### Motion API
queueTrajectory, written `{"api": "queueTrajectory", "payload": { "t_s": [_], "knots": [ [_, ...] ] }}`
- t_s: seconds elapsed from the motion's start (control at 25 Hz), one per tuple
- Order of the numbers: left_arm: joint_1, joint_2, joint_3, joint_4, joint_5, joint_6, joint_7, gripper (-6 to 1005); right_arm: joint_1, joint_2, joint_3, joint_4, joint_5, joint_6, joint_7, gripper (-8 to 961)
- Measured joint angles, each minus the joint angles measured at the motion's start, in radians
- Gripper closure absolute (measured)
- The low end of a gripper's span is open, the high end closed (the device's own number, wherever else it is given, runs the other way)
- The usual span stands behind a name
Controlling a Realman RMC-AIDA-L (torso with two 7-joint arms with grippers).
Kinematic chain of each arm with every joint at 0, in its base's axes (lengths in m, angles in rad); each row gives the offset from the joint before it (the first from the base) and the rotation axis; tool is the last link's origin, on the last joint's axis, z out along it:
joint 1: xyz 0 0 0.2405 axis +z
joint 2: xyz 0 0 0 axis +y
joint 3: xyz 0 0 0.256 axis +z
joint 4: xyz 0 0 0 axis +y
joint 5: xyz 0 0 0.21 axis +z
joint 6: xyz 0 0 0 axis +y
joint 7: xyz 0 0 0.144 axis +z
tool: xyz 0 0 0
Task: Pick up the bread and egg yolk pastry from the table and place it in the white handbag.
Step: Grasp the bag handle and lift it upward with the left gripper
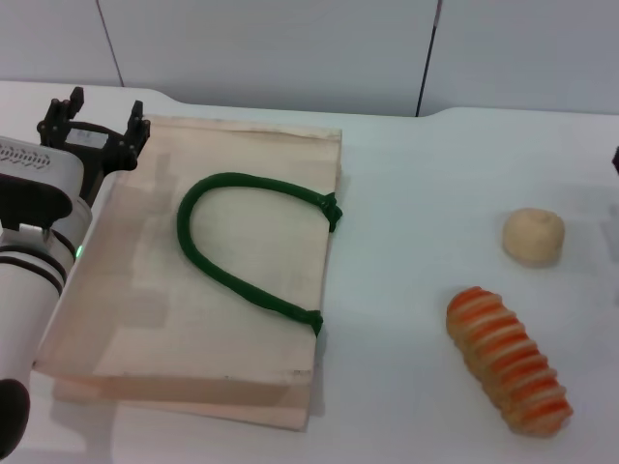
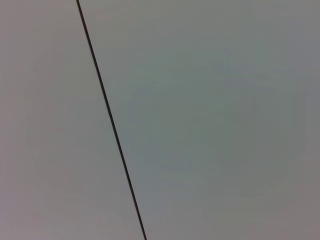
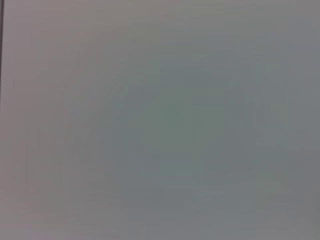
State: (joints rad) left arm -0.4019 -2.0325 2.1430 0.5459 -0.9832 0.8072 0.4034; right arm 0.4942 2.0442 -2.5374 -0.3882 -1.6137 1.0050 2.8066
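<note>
One bread [image 1: 508, 361], one egg yolk pastry [image 1: 533, 236], one white handbag [image 1: 145, 290]

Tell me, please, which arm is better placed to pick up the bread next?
Probably the right. The bread and egg yolk pastry lie on the robot's right, while the open left gripper hovers over the white handbag's far left corner. Only a sliver shows at the right edge.

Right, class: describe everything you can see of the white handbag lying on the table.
The white handbag is a large, flat, rectangular tote of cream fabric, lying on its side on the white table. One thick dark green rope handle curves across its upper face, both ends knotted near the edge facing the bread. A lower layer of fabric shows along the near edge. The left claw sits over its far left corner; they do not touch. The foods lie apart from it.
</note>
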Motion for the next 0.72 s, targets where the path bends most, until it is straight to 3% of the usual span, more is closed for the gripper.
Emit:
{"api": "queueTrajectory", "payload": {
  "t_s": [0.72],
  "knots": [
    [-0.003, 0.0, 0.0, -0.001, 0.0, 0.004, -0.014, 270, -0.006, -0.002, -0.004, -0.006, 0.043, 0.012, 0.009, 168]
  ]
}}
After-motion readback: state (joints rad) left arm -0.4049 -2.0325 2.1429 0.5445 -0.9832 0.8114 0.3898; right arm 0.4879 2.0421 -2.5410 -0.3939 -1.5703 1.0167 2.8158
